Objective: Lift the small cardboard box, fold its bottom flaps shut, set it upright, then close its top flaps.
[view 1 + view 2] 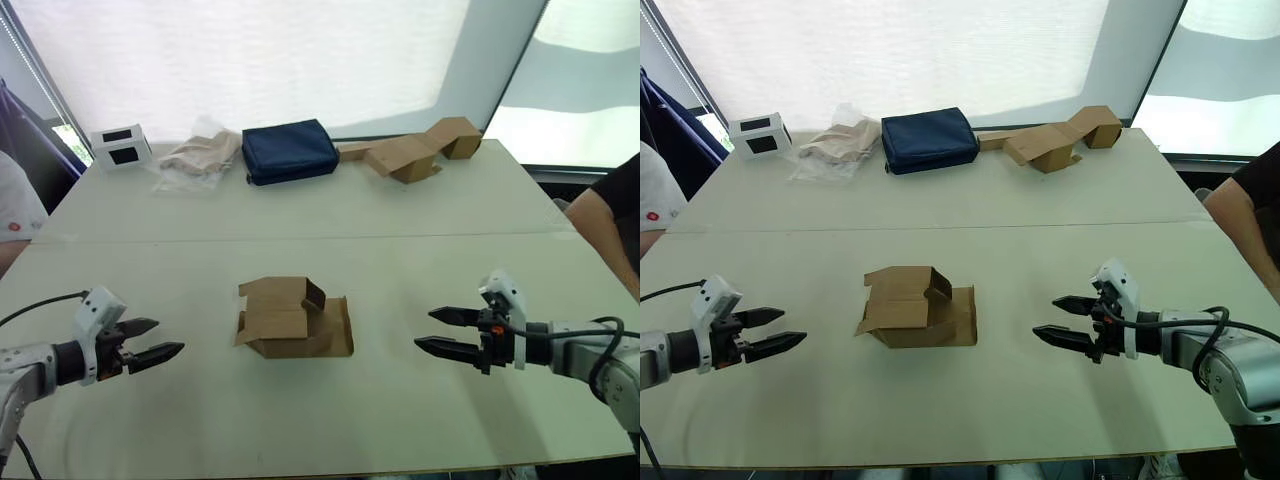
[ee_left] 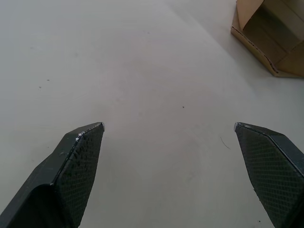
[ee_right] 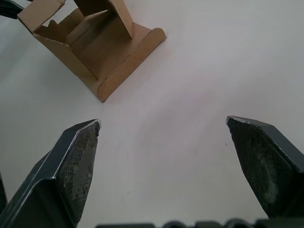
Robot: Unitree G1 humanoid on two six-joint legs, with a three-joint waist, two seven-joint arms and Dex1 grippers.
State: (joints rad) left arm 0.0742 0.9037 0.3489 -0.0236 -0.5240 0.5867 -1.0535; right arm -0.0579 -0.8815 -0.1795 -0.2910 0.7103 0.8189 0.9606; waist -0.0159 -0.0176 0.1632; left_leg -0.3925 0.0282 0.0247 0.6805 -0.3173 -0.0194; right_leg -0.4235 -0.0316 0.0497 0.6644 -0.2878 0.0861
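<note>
Near the front edge of the tabletop (image 1: 420,200), the left end effector (image 1: 158,340) hovers low with its two black fingers parted and nothing between them, tips aimed inward toward the middle. Opposite it, also near the front edge, the right end effector (image 1: 438,331) mirrors that pose: fingers spread apart, empty, pointing inward. Both sit well apart from their target, one on each side, which looks like a ready stance for closing in from both ends at once.

Between them, at the middle of the front half of the tabletop, lies the small cardboard box (image 1: 293,319). It is partly collapsed and rests on its side, flaps (image 3: 118,14) splayed open; its hollow inside looks empty. Which flaps are top or bottom cannot be told. No lifting has begun.

Along the far edge stand a white box with black panels (image 1: 121,146) at the far left corner, crumpled plastic packaging (image 1: 198,155), a closed navy fabric pouch (image 1: 289,150), and bent brown cardboard pieces (image 1: 415,150) toward the far right corner.
</note>
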